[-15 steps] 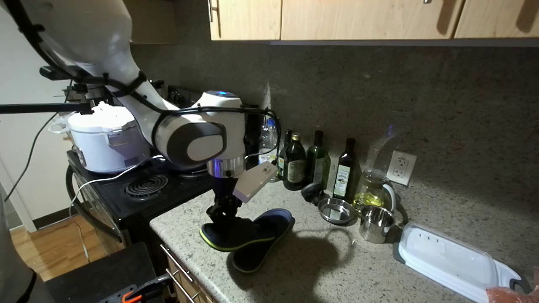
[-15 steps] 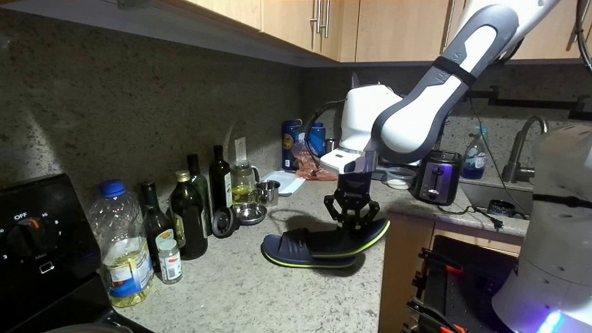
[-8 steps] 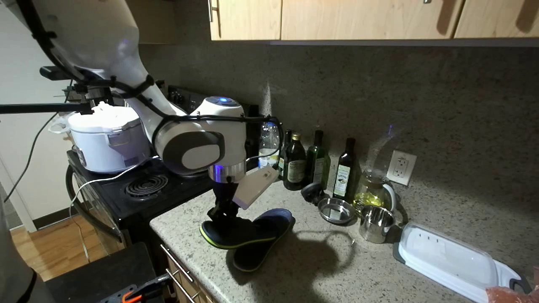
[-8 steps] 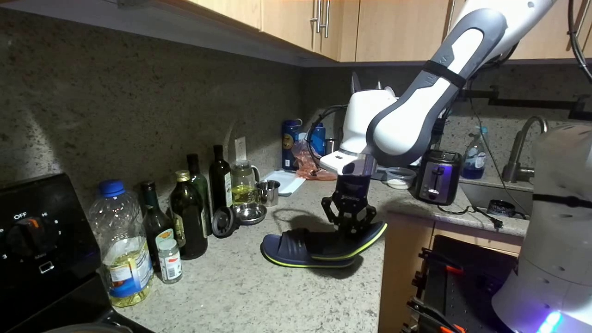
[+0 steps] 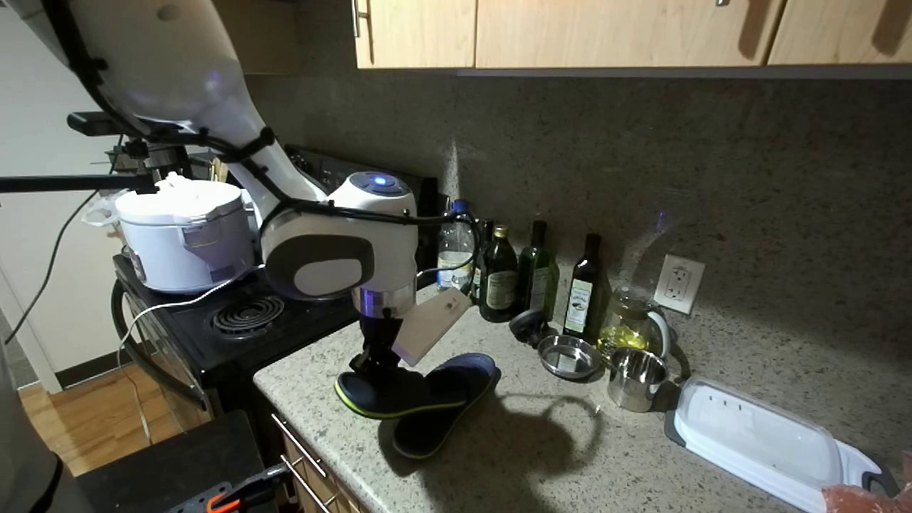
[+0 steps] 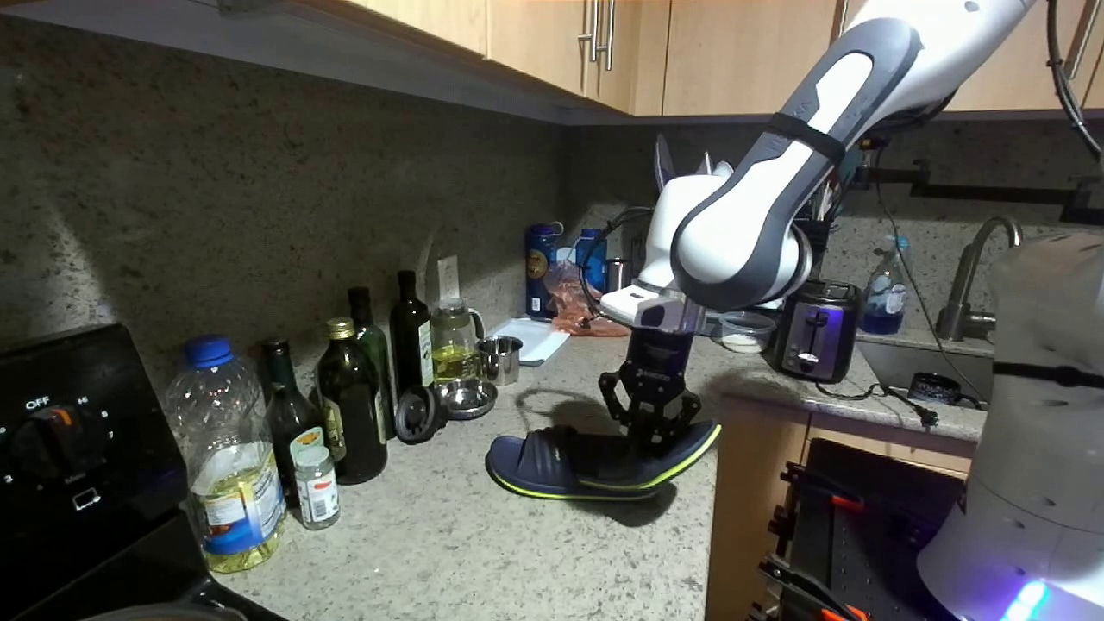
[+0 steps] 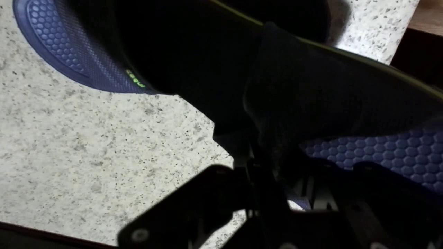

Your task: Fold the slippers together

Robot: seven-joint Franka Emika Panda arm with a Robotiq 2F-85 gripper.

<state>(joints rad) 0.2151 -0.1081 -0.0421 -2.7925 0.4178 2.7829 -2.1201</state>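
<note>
Over the last second you eased the gripper [image 6: 645, 438] slightly down and the upper slipper [image 5: 399, 399], clenched in it, sank too; its raised end dipped near the front edge of the counter [image 6: 448, 552], while its other end overlapped the lower slipper [image 6: 535, 466], which lay flat just in from that edge; you were, I judged, bringing the pair down together, though they stood crossed rather than aligned, so a turn before letting go seemed wise; in the wrist view, lime lettering [image 7: 135, 79] showed on the lower slipper, too askew for me to read surely; the stove panel [image 6: 121, 423] read "OFF"; the labels [image 5: 578, 306] on the dark bottles [image 5: 500, 260] along the counter's back edge were too small to make out.
</note>
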